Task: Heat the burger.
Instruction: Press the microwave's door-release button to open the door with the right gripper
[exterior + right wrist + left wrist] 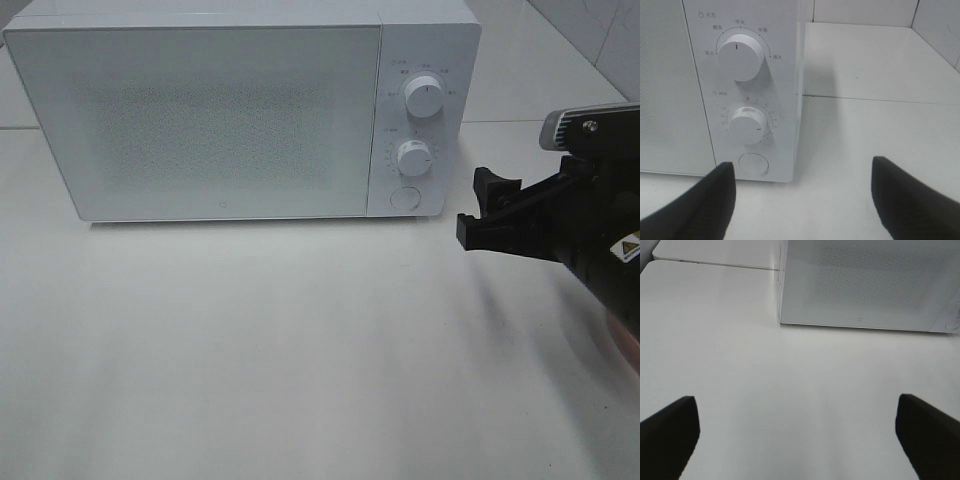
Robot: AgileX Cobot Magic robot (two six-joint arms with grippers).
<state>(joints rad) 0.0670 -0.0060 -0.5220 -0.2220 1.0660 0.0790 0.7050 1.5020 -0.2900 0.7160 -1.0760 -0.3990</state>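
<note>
**Door shut, burger out of sight, right arm at the controls**

The right end effector (478, 205) is hovering at the right of the exterior frame. Its two black fingers are standing apart with nothing between them, pointing at the control panel of the microwave (240, 110) and stopping just short of it. The left end effector (797, 437) is not showing in the exterior frame. Its own wrist camera is showing its fingers spread wide over the bare white surface (250, 350), gripping nothing, well apart from the oven.

The panel nearest the right fingers is carrying an upper knob (424, 97), a lower knob (413, 157) and a round button (404, 197) beneath them. The door (150, 130) is filling the upper left and centre of the exterior frame. It is sitting shut, and its frosted pattern is hiding the inside.

The burger is not appearing in any view: not on the visible surface and not in either end effector. It may be lying behind the shut door or out of frame; the pictures are not settling which.

If it is inside, loading and closing are likely finished, leaving the dials and later retrieval. In the right wrist view the lower knob's mark is pointing away from the zero of its scale, hinting the timer may be set. If not, opening, loading and closing are all remaining.
</note>
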